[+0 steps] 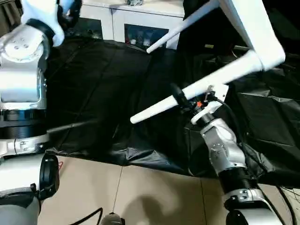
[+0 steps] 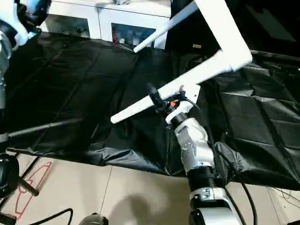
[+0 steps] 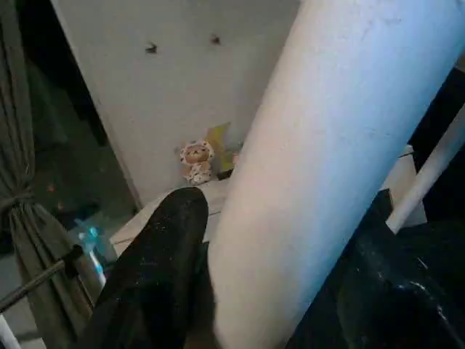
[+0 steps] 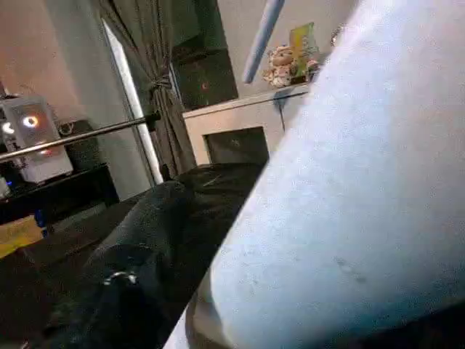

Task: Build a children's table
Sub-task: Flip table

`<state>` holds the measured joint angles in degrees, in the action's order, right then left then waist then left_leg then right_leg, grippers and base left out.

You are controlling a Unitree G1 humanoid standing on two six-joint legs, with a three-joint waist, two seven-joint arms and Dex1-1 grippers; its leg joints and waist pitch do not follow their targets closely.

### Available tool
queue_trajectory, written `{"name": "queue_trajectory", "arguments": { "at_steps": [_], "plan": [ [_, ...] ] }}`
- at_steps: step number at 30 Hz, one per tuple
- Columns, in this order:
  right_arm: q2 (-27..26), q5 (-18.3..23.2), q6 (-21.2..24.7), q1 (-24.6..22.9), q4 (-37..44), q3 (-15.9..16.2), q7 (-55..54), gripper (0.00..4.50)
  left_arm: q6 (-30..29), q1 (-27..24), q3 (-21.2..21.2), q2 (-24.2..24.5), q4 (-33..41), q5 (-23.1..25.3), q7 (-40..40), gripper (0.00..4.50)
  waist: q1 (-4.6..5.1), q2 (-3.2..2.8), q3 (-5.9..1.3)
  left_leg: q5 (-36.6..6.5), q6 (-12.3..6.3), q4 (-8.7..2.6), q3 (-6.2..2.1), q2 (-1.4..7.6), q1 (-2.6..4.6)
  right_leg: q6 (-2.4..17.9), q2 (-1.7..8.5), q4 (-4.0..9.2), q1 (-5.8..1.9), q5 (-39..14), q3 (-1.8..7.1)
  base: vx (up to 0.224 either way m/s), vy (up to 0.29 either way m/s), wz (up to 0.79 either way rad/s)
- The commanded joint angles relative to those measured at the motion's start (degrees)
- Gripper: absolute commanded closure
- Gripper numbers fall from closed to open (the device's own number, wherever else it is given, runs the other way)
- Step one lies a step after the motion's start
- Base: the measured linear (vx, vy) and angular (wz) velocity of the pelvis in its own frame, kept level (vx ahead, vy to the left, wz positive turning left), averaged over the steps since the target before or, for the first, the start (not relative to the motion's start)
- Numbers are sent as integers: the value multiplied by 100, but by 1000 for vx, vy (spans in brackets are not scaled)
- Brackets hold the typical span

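legs [image 1: 187, 96]: two counted, slanting down-left from raised tabletop [image 1: 251, 23] | right gripper [image 1: 187, 101]: clamped on lower leg | left gripper [image 3: 218, 291]: clamped on a leg

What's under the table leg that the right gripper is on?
Under the leg by the right gripper lies crumpled black sheeting. What the sheeting covers cannot be seen.

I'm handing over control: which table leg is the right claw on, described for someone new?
Find the white tabletop raised over the black sheet. Two white legs slant down from it; take the nearer, lower leg, which the right claw grips mid-length. The other leg points toward the white cabinet.
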<state>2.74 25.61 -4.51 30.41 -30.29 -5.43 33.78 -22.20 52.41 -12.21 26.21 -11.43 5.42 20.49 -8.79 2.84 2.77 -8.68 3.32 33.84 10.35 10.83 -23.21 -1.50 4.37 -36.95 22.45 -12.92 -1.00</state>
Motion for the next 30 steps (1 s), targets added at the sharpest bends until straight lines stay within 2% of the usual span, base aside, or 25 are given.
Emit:
{"name": "queue_trajectory", "arguments": {
  "at_steps": [1, 4, 5, 7, 13, 17, 21, 22, 23, 25, 26, 27, 28, 30],
  "plan": [
    [82, 7, 58, 14, 377, 65, 179, 193, -327, -206, -16, -260, -217, -333, -81, 224, 37, -19, -352, -1257, 136, -430, -70, 195, 189, 982, 306, 448, -140, -460, 132, 0, 0, 0],
    [193, -134, 52, -1, 500, 120, 192, 216, -350, -324, -74, -299, -149, -379, -112, 227, 31, -15, -352, -1271, 137, -429, -69, 195, 192, 969, 311, 455, -136, -513, 133, 0, 0, 0],
    [203, -146, 56, -1, 509, 123, 192, 216, -352, -342, -77, -304, -136, -383, -113, 227, 36, 3, -345, -1267, 141, -429, -66, 196, 191, 970, 310, 456, -136, -547, 131, 0, 0, 0],
    [262, -177, 95, 25, 559, 119, 197, 242, -362, -466, -85, -341, -35, -406, -112, 234, 42, -6, -341, -1330, 141, -435, -67, 200, 197, 958, 307, 471, -124, -624, 133, 0, 0, 0],
    [404, -268, 78, 130, 693, 83, 136, 265, -491, -857, -131, -451, 323, -476, -192, 255, 62, 5, -330, -1523, 212, -461, -78, 215, 210, 923, 305, 489, -104, -788, 131, 0, 0, 0],
    [513, -311, 182, 52, 948, 108, 99, 272, -713, -1423, -217, -560, 882, -524, -283, 268, 70, 24, -353, -1333, 165, -446, -74, 214, 193, 924, 297, 458, -134, -483, 131, 0, 0, 0],
    [579, -432, 236, -60, 1091, 166, 33, 279, -986, -1912, -217, -722, 1363, -571, -287, 277, 70, 18, -371, -1071, 112, -414, -61, 200, 203, 952, 258, 428, -127, -31, 122, 0, 0, 0],
    [590, -453, 265, -114, 1174, 184, 0, 283, -1058, -2120, -206, -822, 1559, -612, -306, 283, 61, 38, -378, -1000, 142, -419, -73, 225, 201, 977, 263, 405, -145, 177, 108, 0, 0, 0],
    [595, -462, 302, -167, 1256, 203, -31, 283, -1117, -2286, -193, -913, 1717, -645, -332, 283, 59, 61, -371, -1006, 134, -417, -64, 226, 210, 975, 256, 419, -132, 229, 108, 0, 0, 0],
    [603, -464, 334, -201, 1312, 216, -54, 284, -1164, -2394, -177, -968, 1828, -674, -363, 285, 48, 53, -365, -1065, 164, -432, -80, 240, 236, 975, 240, 419, -129, 365, 86, 0, 0, 0],
    [582, -497, 411, -272, 1415, 233, -184, 285, -1191, -2499, -164, -1038, 1938, -728, -401, 286, 59, 60, -360, -1198, 218, -444, -76, 241, 276, 953, 228, 427, -116, 288, 73, 0, 0, 0],
    [553, -508, 459, -318, 1471, 251, -248, 286, -1185, -2545, -146, -1061, 1967, -738, -407, 287, 68, 103, -347, -1283, 228, -448, -68, 239, 280, 938, 224, 448, -109, 203, 73, 0, 0, 0],
    [516, -572, 496, -394, 1533, 308, -318, 286, -1211, -2599, -146, -1099, 2004, -756, -417, 287, 68, 105, -338, -1435, 300, -476, -85, 243, 253, 872, 261, 464, -137, -5, 73, 0, 0, 0],
    [480, -760, 476, -499, 1552, 428, -427, 286, -1256, -2674, -137, -1137, 2054, -758, -434, 287, 80, 117, -338, -1486, 349, -483, -93, 236, 247, 786, 272, 477, -144, -134, 75, 0, 0, 0]
  ]
}}
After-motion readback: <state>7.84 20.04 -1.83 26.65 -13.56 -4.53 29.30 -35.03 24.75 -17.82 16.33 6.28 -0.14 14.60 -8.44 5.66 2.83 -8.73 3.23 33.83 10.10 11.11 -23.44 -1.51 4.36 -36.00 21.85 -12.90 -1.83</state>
